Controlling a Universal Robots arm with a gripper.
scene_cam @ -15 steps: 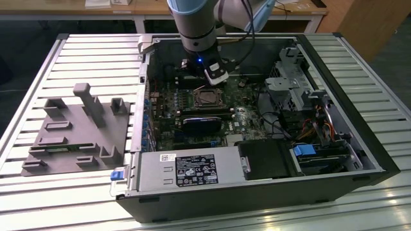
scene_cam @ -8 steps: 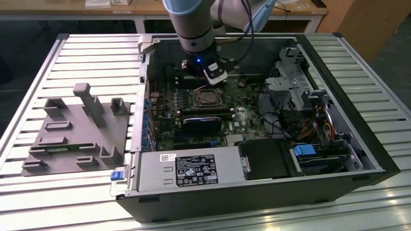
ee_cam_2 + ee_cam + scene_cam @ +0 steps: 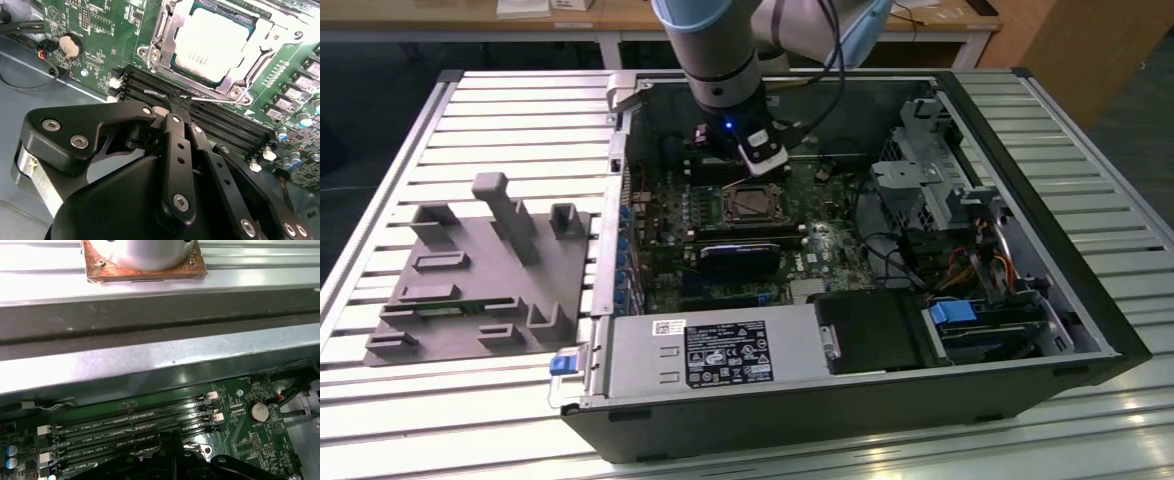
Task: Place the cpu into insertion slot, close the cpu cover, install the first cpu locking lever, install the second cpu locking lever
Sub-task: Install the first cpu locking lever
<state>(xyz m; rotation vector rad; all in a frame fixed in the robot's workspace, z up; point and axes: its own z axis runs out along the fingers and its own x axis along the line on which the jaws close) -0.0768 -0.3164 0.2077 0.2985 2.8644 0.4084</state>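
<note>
Hard to read throughout. On the power supply (image 3: 638, 362), a black label (image 3: 728, 353) with white symbols and fine print, plus a white barcode sticker (image 3: 670, 325). On the cpu (image 3: 210, 45), faint grey lines of print. Along the memory slots (image 3: 130, 427), white lettering, possibly slot designators. On the coin cell (image 3: 258, 412), marks too small to make out.

A wooden desk (image 3: 440, 18) stands behind the slatted metal table (image 3: 520, 110).

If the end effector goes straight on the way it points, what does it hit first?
Likely the wire locking lever at the tip of the end effector, with the memory slots just beneath; depth is unclear.
</note>
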